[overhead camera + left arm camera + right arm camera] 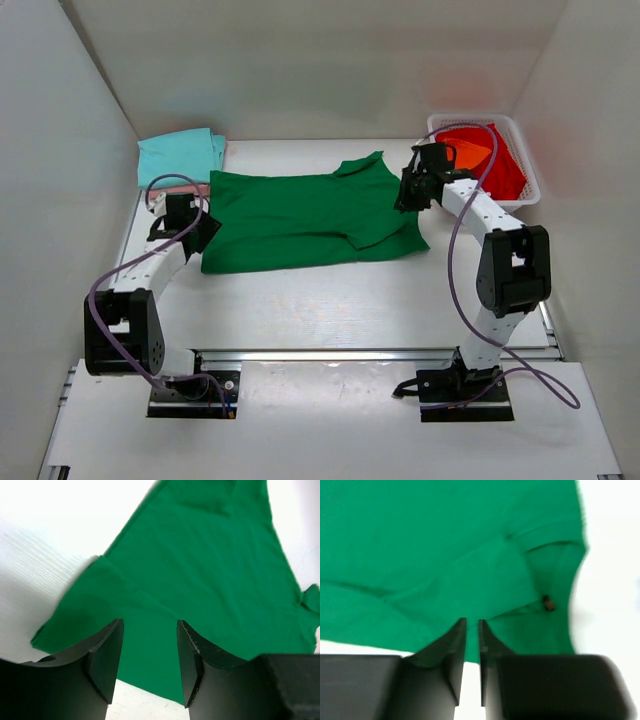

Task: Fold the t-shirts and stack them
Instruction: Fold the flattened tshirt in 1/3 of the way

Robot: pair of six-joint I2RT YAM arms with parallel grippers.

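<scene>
A dark green t-shirt (300,215) lies spread flat across the middle of the table, one sleeve pointing to the back. My left gripper (200,232) is open and empty, low over the shirt's left edge (210,570), its jaws (150,625) above the cloth. My right gripper (405,200) hovers over the shirt's right side (420,545) near the collar; its jaws (472,622) are almost shut, with a narrow gap and nothing between them. A folded teal shirt (180,155) lies at the back left on a pale pink one (180,188). Red (505,170) and orange (465,150) shirts sit in the basket.
The white lattice basket (480,118) stands at the back right corner. White walls close in the table on the left, back and right. A metal rail (370,353) runs along the near edge between the arm bases.
</scene>
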